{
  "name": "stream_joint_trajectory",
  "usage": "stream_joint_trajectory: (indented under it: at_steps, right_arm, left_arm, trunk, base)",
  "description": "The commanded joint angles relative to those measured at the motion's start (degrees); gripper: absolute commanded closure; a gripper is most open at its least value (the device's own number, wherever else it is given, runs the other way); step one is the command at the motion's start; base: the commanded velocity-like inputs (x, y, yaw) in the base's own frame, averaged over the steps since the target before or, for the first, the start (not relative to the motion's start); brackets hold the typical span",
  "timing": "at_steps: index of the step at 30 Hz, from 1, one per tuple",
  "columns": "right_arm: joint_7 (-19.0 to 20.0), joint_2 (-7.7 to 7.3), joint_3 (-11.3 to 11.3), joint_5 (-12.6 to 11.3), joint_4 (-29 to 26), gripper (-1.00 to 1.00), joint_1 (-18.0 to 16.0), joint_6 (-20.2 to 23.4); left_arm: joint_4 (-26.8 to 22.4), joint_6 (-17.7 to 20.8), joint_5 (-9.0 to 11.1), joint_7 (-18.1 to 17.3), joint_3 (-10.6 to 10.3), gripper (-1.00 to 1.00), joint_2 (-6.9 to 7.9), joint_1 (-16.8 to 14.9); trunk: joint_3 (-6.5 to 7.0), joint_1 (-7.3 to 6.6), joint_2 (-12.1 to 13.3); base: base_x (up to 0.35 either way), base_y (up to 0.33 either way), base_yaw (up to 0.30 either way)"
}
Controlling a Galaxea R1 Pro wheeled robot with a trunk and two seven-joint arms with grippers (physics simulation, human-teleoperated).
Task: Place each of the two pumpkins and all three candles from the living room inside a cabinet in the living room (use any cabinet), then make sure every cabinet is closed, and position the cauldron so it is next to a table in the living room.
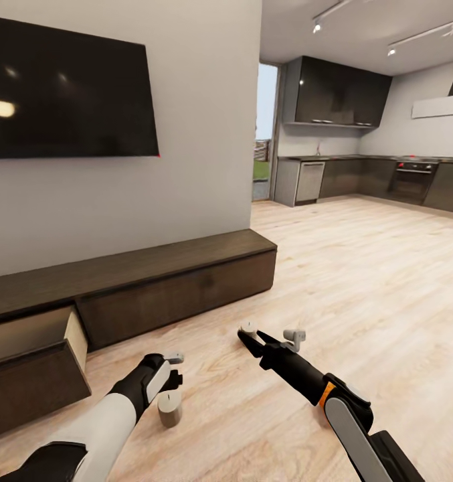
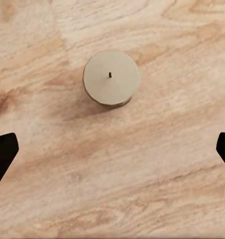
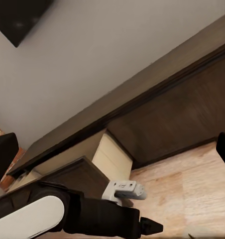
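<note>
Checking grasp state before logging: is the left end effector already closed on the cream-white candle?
No: in the left wrist view the stubby cream-white candle stands free on the light wood plank floor, with both fingertips spread wide apart.

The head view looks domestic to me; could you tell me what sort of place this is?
It looks like an open-plan home: a living room running into a kitchen. A wall TV hangs above a long, low dark cabinet on plank flooring, and glossy kitchen cupboards with an oven stand beyond.

I see the candle (image 1: 169, 407) standing on the floor (image 1: 360, 288) below my left gripper (image 1: 175, 372), with the cabinet (image 1: 152, 281) ahead, its drawer (image 1: 35, 358) pulled out at left.
</note>
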Motion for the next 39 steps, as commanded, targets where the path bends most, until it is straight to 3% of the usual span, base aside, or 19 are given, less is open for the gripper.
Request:
stream_joint_trajectory:
  at_steps: [1,6,14,18,20,24,39]
  right_arm:
    - [-0.02,-0.23,0.04,-0.51,-0.05,-1.0,-0.04,0.3]
    - [0.04,-1.18,0.1,-0.64,-0.13,-1.0,-0.04,0.27]
    - [0.47,-1.41,0.11,-0.67,-0.17,-1.0,-0.04,0.2]
    - [4.65,-1.48,0.05,-0.67,-0.19,-1.0,-0.04,0.27]
    - [7.56,-2.33,0.03,-0.7,-0.18,-1.0,-0.04,0.28]
    - [8.41,-2.85,-0.02,-0.75,-0.18,-1.0,-0.04,0.27]
    - [8.7,-3.04,-0.14,-0.76,-0.15,-1.0,-0.04,0.22]
  left_arm:
    - [-0.1,0.2,0.6,0.46,-0.16,-1.0,0.01,-0.01]
    - [-0.1,0.2,0.6,0.47,-0.21,-1.0,0.02,-0.01]
    - [-0.1,0.2,0.6,0.47,-0.22,-1.0,0.02,-0.01]
    - [-0.1,0.2,0.6,0.45,-0.22,-1.0,0.02,-0.01]
    - [-0.1,0.2,0.55,0.46,-0.22,-1.0,0.02,-0.01]
    - [-0.1,0.2,0.57,0.47,-0.22,-1.0,0.02,-0.01]
    - [-0.1,0.2,0.6,0.31,-0.22,-1.0,0.19,-0.01]
  trunk:
    - [-0.29,0.01,-0.04]
    - [-1.39,0.14,-0.11]
    - [-3.17,0.35,-0.22]
    - [-4.05,0.45,-0.27]
    - [-4.5,0.5,-0.3]
    - [-5.38,0.6,-0.35]
    - [-5.38,0.6,-0.35]
  base:
    - [0.0,0.0,0.0]
    - [0.0,0.0,0.0]
    - [0.0,0.0,0.0]
    - [0.0,0.0,0.0]
    - [0.0,0.0,0.0]
    - [0.0,0.0,0.0]
    - [0.07,0.0,0.0]
